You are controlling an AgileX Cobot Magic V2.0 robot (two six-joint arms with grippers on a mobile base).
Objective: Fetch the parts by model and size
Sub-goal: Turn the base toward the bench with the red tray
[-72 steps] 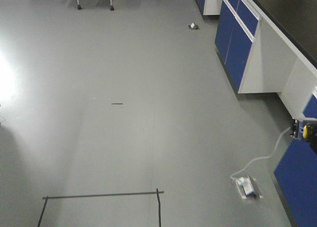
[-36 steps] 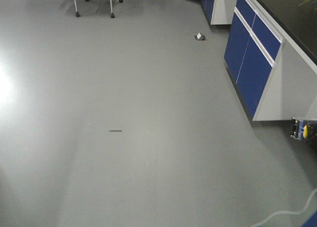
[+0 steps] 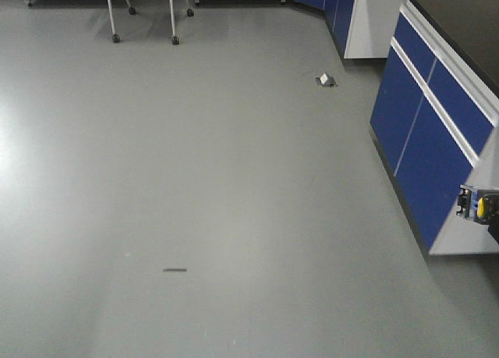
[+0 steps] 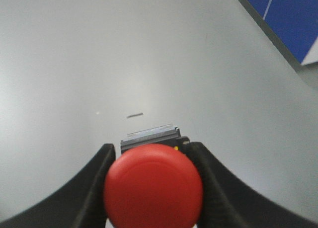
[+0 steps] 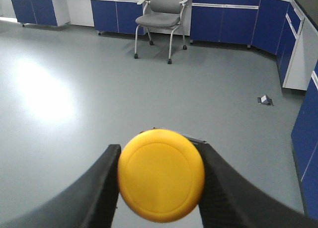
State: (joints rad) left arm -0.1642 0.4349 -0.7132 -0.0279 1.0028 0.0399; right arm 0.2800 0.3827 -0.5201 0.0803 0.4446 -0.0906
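Note:
In the left wrist view my left gripper is shut on a red-capped push-button switch; its dark block base pokes out beyond the cap, and black fingers press both sides. The right wrist view shows my right gripper shut on a yellow-capped push-button switch, held the same way above the floor. At the right edge of the front view the yellow-capped switch shows with its dark, blue-marked base. The left gripper is out of the front view.
Grey floor fills the front view. Blue cabinets under a dark countertop run along the right. A grey chair stands at the far wall before more blue cabinets. A small floor socket and a short dark mark lie on the floor.
The whole view has shifted: the cabinets, socket and dark floor mark have slid downward in the frame, and the hose and floor box have left it. The yellow-capped switch keeps its place at the right edge.

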